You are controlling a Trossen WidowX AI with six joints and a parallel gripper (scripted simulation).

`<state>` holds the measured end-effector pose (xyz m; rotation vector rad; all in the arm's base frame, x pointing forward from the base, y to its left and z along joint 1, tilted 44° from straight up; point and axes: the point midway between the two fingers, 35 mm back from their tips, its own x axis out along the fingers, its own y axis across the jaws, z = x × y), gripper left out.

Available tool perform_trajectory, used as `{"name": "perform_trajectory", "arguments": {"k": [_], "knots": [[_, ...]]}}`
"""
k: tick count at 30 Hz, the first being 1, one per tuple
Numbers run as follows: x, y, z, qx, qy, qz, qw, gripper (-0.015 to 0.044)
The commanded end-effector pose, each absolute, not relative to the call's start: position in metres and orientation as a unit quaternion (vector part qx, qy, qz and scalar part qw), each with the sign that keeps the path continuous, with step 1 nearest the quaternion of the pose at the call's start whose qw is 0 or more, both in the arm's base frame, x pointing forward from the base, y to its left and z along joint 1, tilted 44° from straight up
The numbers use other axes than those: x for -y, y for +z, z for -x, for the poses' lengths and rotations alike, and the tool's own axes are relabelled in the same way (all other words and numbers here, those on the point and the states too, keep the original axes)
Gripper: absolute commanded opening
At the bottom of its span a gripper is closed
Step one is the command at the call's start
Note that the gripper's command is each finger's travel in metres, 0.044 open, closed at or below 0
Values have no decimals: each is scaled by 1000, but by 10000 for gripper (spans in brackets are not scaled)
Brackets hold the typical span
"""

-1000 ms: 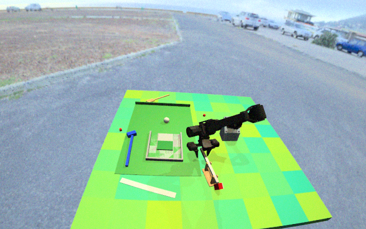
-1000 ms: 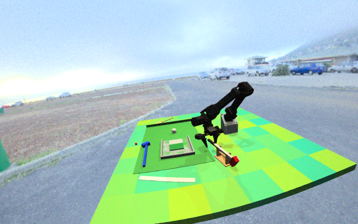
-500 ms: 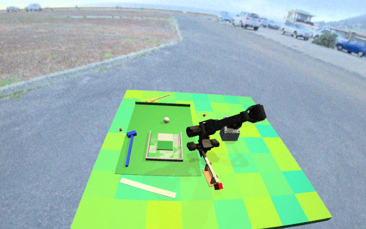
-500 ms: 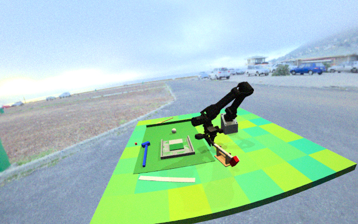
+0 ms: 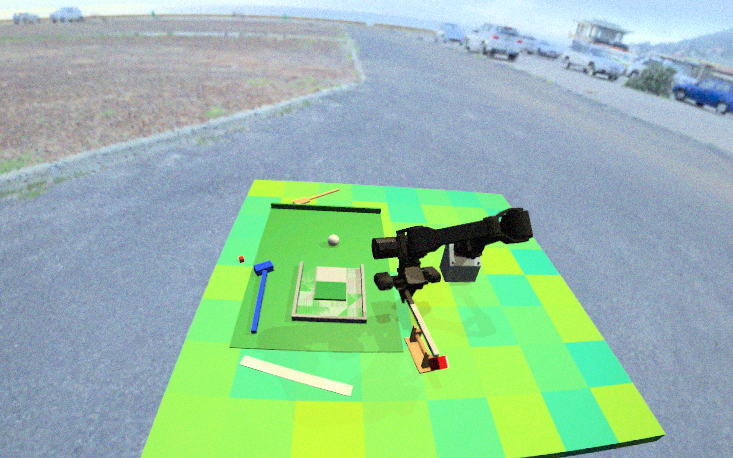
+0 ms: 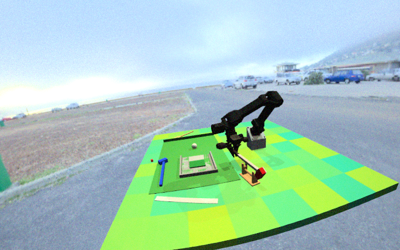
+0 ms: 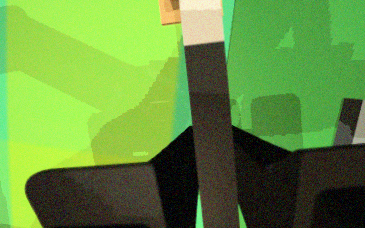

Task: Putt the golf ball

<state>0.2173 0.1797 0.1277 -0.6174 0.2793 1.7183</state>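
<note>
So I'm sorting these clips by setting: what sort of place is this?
It looks like a miniature golf course laid out on a checkered green platform outdoors on a paved road: a golf ball on turf, a raised green, and parked cars behind.
</note>
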Motion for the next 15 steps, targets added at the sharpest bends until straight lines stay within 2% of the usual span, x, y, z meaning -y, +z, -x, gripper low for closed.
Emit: {"name": "perform_trajectory", "arguments": {"k": [1,10,15], "knots": [[-167,146,-220,-112,742,265,605,0],[-143,176,-217,-108,743,260,607,0],[-143,166,-220,-125,740,259,608,0]]}}
